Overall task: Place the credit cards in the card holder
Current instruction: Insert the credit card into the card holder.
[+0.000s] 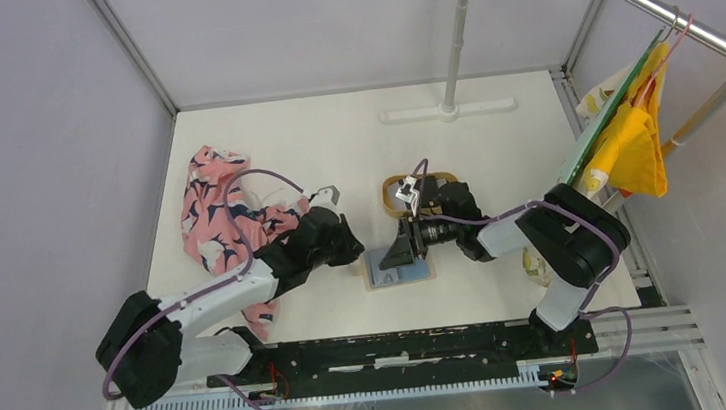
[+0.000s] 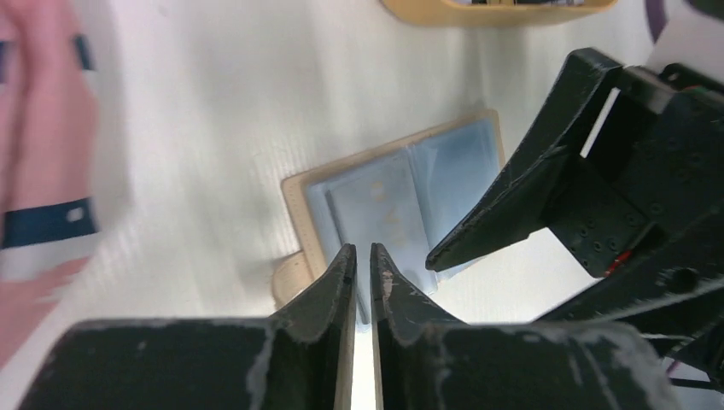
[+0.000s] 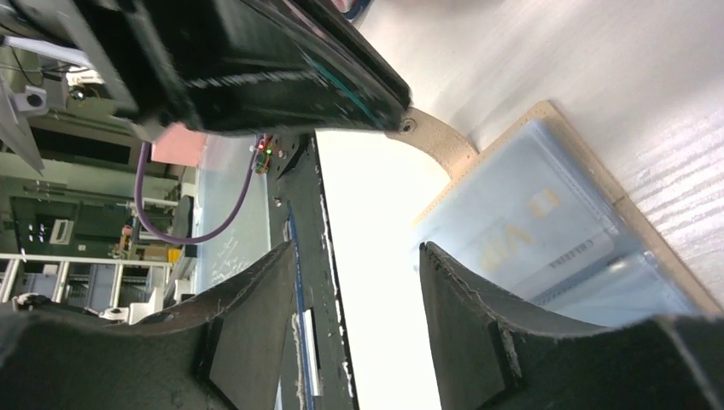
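Under the left gripper (image 2: pixel 361 249), barely parted, and right gripper (image 3: pixel 357 252), wide apart, one thin pale card (image 2: pixel 380 213) is pocketed in the flat tan folding wallet (image 2: pixel 293 192). More are judged left in the oval wooden tray (image 2: pixel 495 12).

Both arms are stretched toward mid-frame, tips nearly meeting. The left gripper (image 2: pixel 363 249) is seen with fingers a narrow slit apart; the right gripper (image 3: pixel 357 249) is spread wide.
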